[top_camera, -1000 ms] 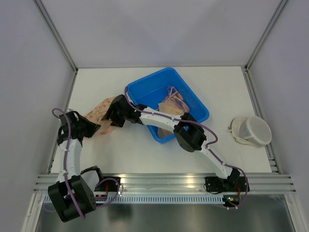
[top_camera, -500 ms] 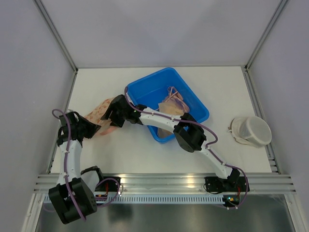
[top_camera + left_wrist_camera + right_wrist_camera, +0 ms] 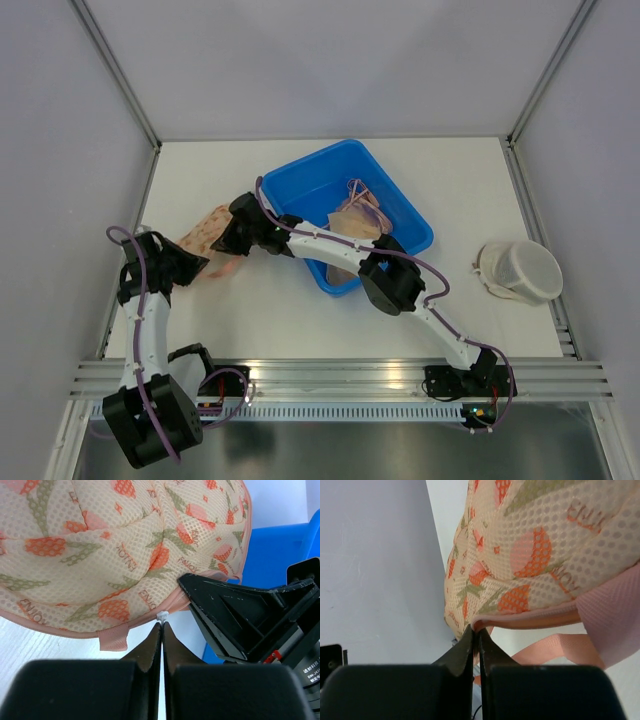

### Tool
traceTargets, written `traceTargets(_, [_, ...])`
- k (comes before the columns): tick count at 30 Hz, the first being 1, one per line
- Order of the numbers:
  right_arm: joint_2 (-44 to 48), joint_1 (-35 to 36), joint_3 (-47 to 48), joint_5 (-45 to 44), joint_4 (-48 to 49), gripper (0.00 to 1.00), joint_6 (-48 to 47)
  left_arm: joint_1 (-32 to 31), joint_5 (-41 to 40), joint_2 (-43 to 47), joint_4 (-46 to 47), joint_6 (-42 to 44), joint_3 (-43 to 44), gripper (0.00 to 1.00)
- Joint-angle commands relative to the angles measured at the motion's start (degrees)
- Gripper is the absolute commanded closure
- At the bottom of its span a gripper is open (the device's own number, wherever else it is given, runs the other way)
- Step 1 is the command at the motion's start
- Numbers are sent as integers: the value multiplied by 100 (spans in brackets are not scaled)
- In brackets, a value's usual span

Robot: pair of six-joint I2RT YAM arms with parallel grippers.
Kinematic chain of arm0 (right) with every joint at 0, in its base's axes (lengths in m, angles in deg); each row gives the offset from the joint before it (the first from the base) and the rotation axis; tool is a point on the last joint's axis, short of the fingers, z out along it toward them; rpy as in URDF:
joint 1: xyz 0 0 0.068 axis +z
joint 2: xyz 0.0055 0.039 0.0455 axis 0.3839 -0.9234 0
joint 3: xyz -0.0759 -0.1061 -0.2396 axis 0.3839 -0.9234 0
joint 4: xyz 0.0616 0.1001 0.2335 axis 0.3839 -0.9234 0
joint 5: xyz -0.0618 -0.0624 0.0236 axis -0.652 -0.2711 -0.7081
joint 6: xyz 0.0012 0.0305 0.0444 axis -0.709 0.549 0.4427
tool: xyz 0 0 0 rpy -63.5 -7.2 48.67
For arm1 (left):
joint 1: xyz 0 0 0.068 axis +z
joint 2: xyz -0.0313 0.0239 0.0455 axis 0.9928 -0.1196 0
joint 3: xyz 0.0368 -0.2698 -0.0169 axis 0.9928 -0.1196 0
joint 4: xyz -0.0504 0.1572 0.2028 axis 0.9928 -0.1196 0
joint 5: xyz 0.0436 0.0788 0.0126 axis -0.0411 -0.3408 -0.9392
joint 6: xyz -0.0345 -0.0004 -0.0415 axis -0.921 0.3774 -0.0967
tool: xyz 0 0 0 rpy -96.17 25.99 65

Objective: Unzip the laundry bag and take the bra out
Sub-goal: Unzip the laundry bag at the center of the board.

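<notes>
The laundry bag (image 3: 206, 230) is cream mesh printed with orange and green fruit and edged in pink, and it lies on the white table left of the blue bin. In the left wrist view the bag (image 3: 115, 545) fills the top, and my left gripper (image 3: 162, 625) is shut on its small white zipper pull (image 3: 163, 615). My right gripper (image 3: 476, 632) is shut on the bag's pink trim (image 3: 530, 620), pinching a fold of the edge. Seen from above, the left gripper (image 3: 190, 266) and the right gripper (image 3: 229, 241) meet at the bag's near side. The bra is hidden.
A blue bin (image 3: 395, 195) stands mid-table with a beige-pink strappy garment (image 3: 355, 222) inside; my right arm reaches across its near corner. A white mesh pouch (image 3: 520, 272) sits at the right. The enclosure's walls stand close on the left and right.
My right gripper has gone from open to shut on the bag's pink trim and shifted slightly left. The left gripper has stayed shut on the zipper pull.
</notes>
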Motion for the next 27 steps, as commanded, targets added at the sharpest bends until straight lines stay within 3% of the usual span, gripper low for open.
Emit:
traceTargets(1, [-110, -38, 251, -52, 237, 97, 42, -25, -230, -31, -41, 175, 72, 98])
traceTargets(14, [-163, -179, 497, -78, 193, 99, -239, -16, -1425, -198, -648, 351, 221, 98])
traceTargets(18, [-110, -179, 454, -52, 167, 100, -415, -16, -1233, -329, -657, 360, 291, 98])
traceTargets(20, [-101, -188, 454, 27, 202, 99, -468, -7, -735, -409, -578, 412, 370, 98])
traceTargets(22, [-110, -179, 462, 167, 246, 100, -494, -16, -530, -409, -508, 395, 449, 89])
traceTargets(24, [-110, -188, 445, 194, 220, 99, -547, -16, -476, -391, -525, 447, 555, 72])
traceTargets(27, [-31, -188, 340, 230, 246, 100, -564, -16, -704, -365, -718, 536, 792, 61])
